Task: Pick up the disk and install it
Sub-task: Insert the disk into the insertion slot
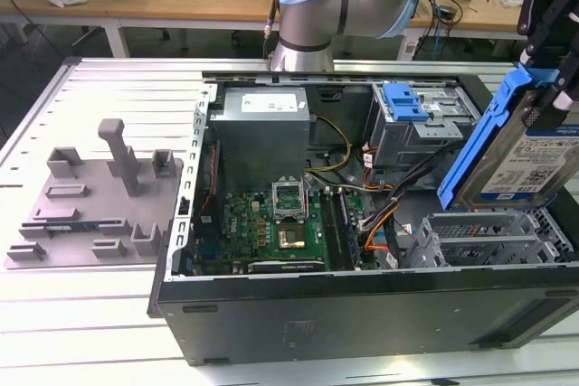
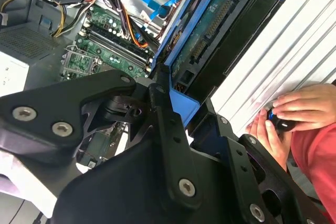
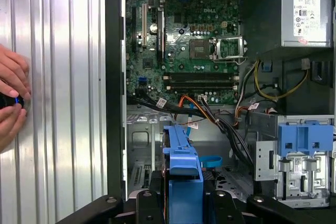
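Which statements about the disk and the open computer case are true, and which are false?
1. The jaws hold the disk above the open computer case. True.
2. The disk already sits in a bay. False: it hangs tilted in the air.
3. The disk's bracket is red. False: it is blue.
4. A person's hands are over the ribbed table beside the case. True.

The computer case sits on the worktop, a fixture plate on the exterior view's left. The disk hangs above the case.
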### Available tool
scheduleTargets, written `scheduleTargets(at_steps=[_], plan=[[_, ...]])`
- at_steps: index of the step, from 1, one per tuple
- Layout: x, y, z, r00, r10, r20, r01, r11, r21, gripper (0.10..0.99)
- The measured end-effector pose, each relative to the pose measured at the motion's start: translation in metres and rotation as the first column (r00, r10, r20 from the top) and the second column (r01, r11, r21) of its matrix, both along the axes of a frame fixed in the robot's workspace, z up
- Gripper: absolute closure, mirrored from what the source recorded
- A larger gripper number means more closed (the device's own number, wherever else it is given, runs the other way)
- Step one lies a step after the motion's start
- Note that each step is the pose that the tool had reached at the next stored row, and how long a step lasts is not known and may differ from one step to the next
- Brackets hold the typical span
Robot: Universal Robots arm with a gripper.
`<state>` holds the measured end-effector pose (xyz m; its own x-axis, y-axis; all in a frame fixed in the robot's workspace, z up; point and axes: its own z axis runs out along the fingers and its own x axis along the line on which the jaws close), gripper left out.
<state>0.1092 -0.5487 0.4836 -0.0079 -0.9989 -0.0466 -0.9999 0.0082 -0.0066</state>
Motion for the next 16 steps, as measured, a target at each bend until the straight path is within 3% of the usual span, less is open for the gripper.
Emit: scheduleTargets(at_steps=[3,7,16], plan=[[-0.0002,0.0002,-0.0002,1.0,0.0,0.0005,0.0,1.0,0.0,0.718],[-0.0011,0.0006,-0.0003,1.0,0.001,0.0064,-0.001,1.0,-0.004,0.718],[-0.0018,-0.0012,-0.0016,1.0,0.0,0.0066,0.0,1.0,-0.004,0.718]])
